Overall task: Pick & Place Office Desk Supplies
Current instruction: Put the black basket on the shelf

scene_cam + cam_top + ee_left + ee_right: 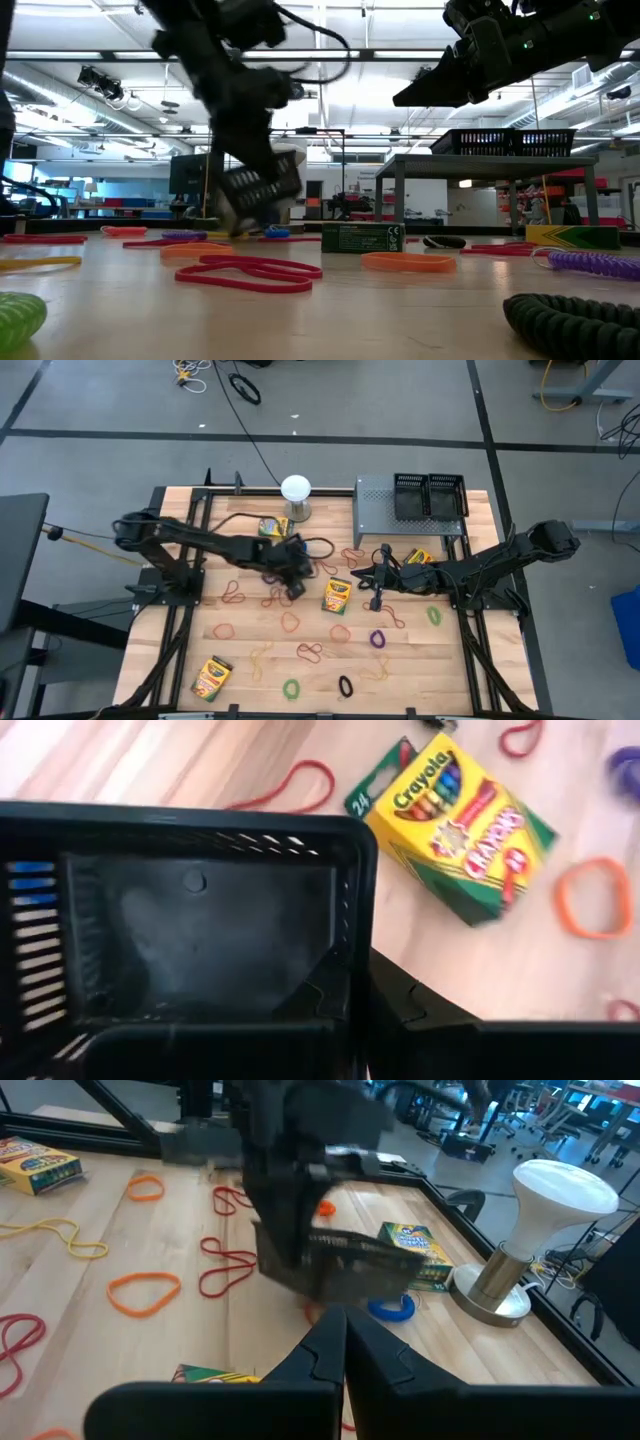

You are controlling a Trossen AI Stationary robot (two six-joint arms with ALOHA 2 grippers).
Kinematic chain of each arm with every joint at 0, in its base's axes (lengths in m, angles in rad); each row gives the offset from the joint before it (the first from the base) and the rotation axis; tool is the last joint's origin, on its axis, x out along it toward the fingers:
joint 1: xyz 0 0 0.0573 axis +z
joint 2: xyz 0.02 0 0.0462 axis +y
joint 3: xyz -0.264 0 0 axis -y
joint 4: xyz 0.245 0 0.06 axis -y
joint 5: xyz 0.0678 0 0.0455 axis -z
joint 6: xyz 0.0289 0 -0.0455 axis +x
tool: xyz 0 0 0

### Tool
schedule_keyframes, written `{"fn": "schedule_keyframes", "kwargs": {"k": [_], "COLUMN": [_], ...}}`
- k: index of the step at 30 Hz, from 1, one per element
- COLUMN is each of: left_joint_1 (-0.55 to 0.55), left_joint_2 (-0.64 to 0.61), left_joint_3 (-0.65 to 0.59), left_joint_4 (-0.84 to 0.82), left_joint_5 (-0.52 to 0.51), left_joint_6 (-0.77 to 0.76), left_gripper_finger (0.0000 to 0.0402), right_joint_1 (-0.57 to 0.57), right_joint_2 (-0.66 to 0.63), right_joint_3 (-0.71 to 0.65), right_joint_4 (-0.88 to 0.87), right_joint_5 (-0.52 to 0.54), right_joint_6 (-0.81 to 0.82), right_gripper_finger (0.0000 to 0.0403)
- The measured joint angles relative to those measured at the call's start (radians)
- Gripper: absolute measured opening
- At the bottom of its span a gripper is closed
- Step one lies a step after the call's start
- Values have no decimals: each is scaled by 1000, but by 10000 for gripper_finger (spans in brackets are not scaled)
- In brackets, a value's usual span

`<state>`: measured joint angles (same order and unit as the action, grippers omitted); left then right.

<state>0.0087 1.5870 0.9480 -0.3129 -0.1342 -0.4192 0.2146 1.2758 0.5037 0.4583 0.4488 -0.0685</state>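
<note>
A small black mesh bin [345, 1270] hangs above the table's middle, and my left gripper [290, 575] is shut on it. The left wrist view looks into the bin's hollow [200, 920]. Below it lie a yellow-and-green crayon box [460, 820] and rubber-band loops [590, 900]. More crayon boxes [211, 678] [272, 527] and coloured bands [310, 652] lie flat on the wood. Two more black bins [430, 495] stand on the grey riser [375, 510]. My right gripper [345, 1348] hovers shut and holds nothing, right of centre, pointing toward the left arm. My left gripper holds the bin by one side wall at its rim [358, 910]. One finger [450, 1030] lies outside the wall; the other seems to be inside the hollow. The fingers slant down from the table's left. The bin [262, 185] is lifted clear of the table and tilted.
A white globe on a short stand [296, 492] stands at the far edge, left of the riser. A crayon box [337, 596] lies between the two grippers, another [418, 557] under the right arm. Bands are scattered over the near half of the table.
</note>
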Motion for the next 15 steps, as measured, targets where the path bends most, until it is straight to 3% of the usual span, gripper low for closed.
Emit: {"fn": "schedule_keyframes", "kwargs": {"k": [8,15], "left_joint_1": [5,6], "left_joint_2": [216,278], "left_joint_3": [199,239], "left_joint_4": [-32,-36], "left_joint_5": [1,6], "left_joint_6": [122,168], "left_gripper_finger": [23,58], "right_joint_1": [0,0], "right_joint_2": [0,0], "right_joint_3": [0,0], "right_joint_4": [1,0], "right_joint_5": [0,0], "right_joint_6": [0,4], "right_gripper_finger": [7,7]}}
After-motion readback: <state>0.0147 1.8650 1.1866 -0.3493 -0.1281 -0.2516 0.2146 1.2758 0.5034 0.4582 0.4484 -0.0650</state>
